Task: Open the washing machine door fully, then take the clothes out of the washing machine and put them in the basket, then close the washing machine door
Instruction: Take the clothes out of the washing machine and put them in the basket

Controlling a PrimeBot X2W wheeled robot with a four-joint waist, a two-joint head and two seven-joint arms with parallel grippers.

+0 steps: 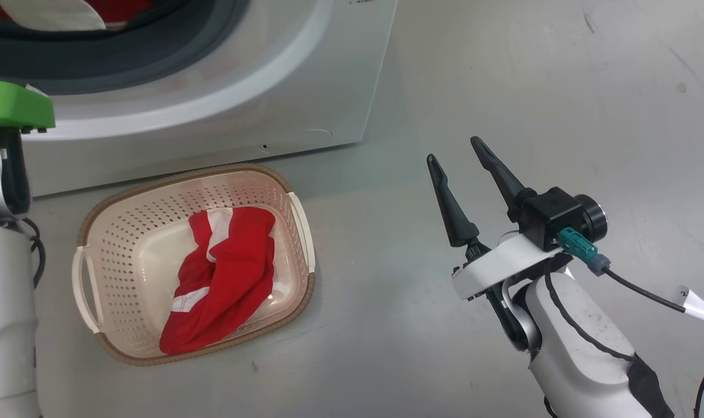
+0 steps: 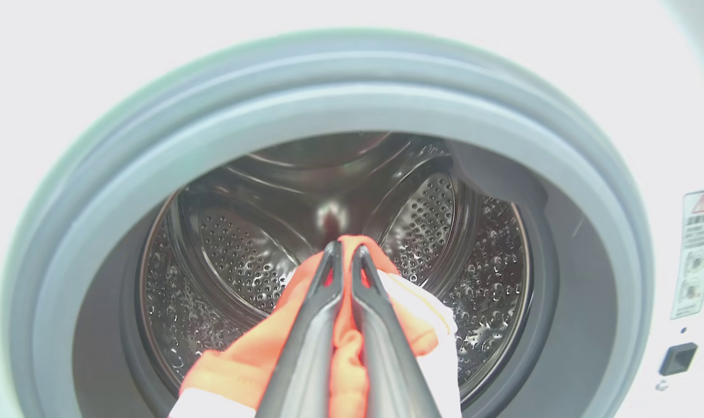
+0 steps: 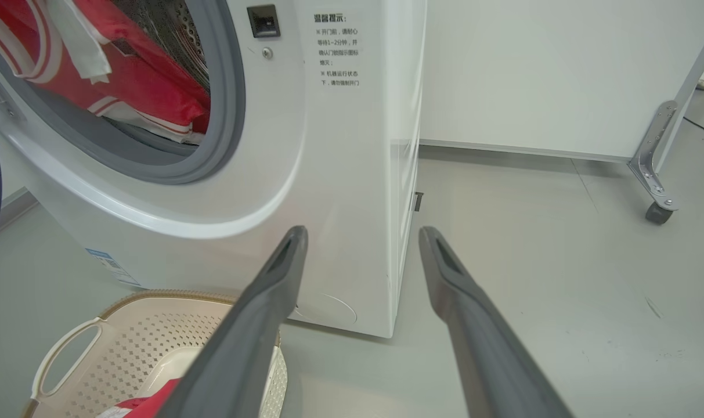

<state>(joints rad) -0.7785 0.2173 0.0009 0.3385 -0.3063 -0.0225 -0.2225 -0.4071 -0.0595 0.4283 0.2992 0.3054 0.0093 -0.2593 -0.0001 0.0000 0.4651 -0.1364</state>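
The left gripper [image 2: 346, 251] is reaching into the mouth of the washing machine [image 2: 50, 116]. Its two dark fingers are pinched tight on a fold of red cloth [image 2: 247, 360], which bunches up around them with a white panel showing on either side. Around it runs the grey rubber ring [image 2: 340, 110], and behind it is the perforated steel drum [image 2: 241, 261] (the metal is shiny enough to throw back the light). From the right wrist view the same load sits heaped in the uncovered opening, red with white stripes, lying against the ring's lower curve. On the grey floor [image 1: 502, 69], just in front of the machine's base, stands the basket [image 1: 212, 169], cream with a brown woven rim. A second red garment [image 1: 230, 273] with white trim lies crumpled in its bottom. The right gripper [image 1: 453, 150] hangs above the bare floor to the right of the basket and apart from it. Its fingers are spread wide with nothing between them, pointing towards the machine's front corner.
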